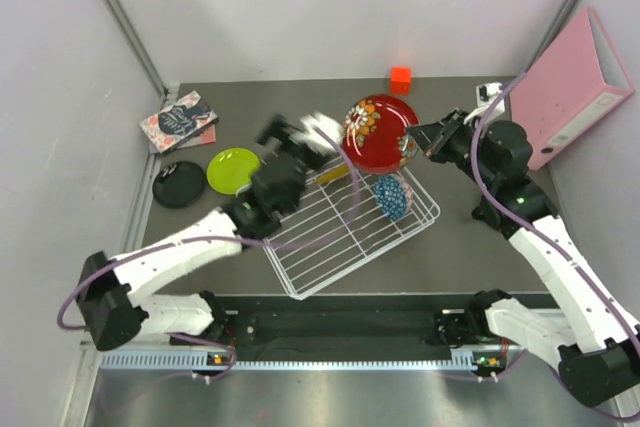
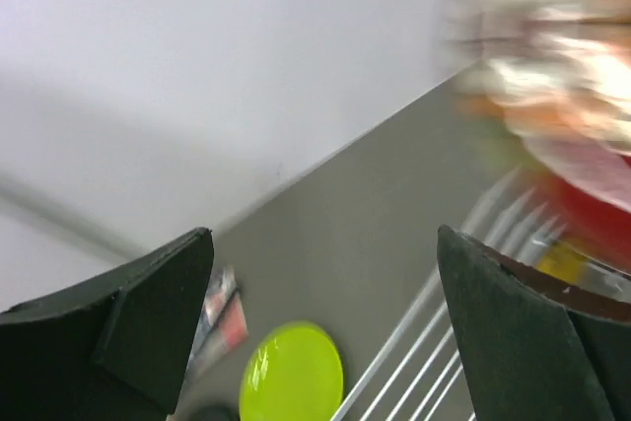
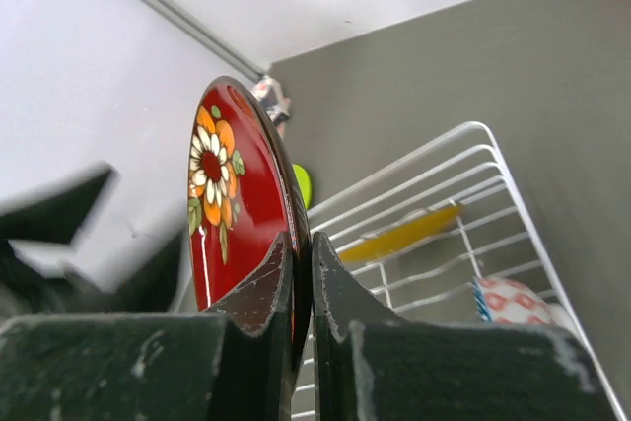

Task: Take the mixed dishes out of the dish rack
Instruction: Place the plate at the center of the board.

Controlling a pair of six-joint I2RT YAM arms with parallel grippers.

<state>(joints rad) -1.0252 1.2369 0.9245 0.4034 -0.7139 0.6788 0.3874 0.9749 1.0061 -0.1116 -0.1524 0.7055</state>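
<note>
My right gripper is shut on the rim of a reddish plate with a flower pattern and holds it tilted, face up, above the far side of the white wire dish rack. In the right wrist view the jaws pinch the plate. A yellow plate and a blue patterned bowl are in the rack. A lime green plate and a black plate lie on the table to the left. My left gripper is open and empty, blurred, over the rack's far left corner.
An orange-red cube sits at the back. A pink binder leans at the right wall. A patterned booklet lies at the back left. The left wrist view shows the lime plate and rack wires.
</note>
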